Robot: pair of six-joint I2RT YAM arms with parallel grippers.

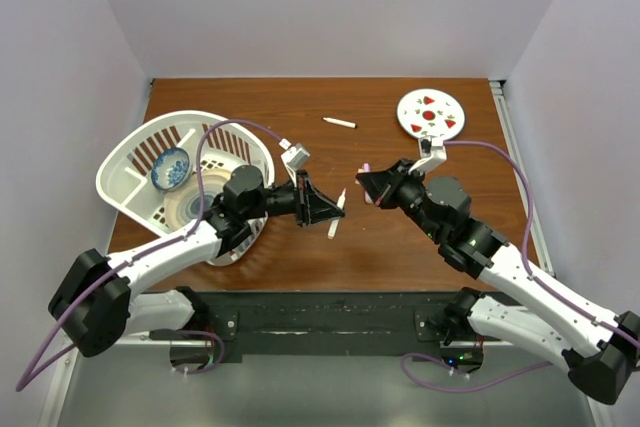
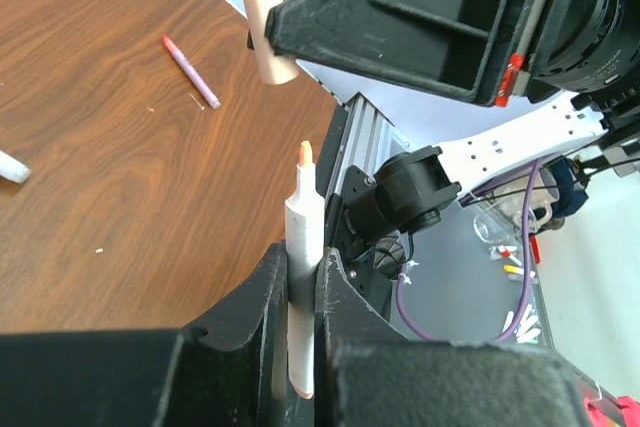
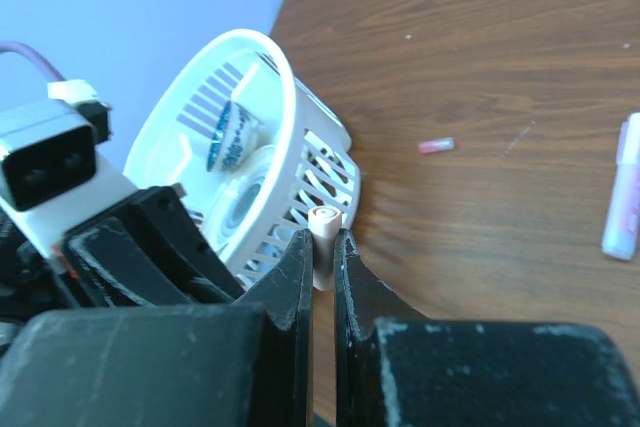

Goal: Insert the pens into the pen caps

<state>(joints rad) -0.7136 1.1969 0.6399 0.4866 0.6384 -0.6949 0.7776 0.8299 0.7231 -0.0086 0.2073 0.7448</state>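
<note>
In the left gripper (image 2: 300, 265), pinched tight between narrowed black fingers: a thin white plastic pen with a peach felt tip (image 2: 302, 217), set crosswise to the jaws, tip clear beyond the fingertips on one side and tail on the other. Pointing roughly toward the right gripper (image 3: 321, 247), likewise squeezed down narrow, on a short peach cylindrical plastic cap (image 3: 322, 232), round hollow end peeking out past the fingertips. From the left wrist view: tip and cap near but apart, not lined up, with the cap up and to the left of the tip. From above: both grippers over the middle of the brown wood-grain tabletop (image 1: 300, 97), facing each other across a small gap. Lying loose on the wood: a white pen with a black end (image 1: 340, 122) toward the far edge; a pink-lilac pen with a red end (image 2: 190, 71); a tiny pink cap (image 3: 436, 145), well apart from the held cap. At the far right of the table: a round white plate with red spots (image 1: 430, 113). At the left: a white slotted plastic basket (image 1: 130, 162), with a small blue patterned bowl (image 1: 170, 168) inside.
</note>
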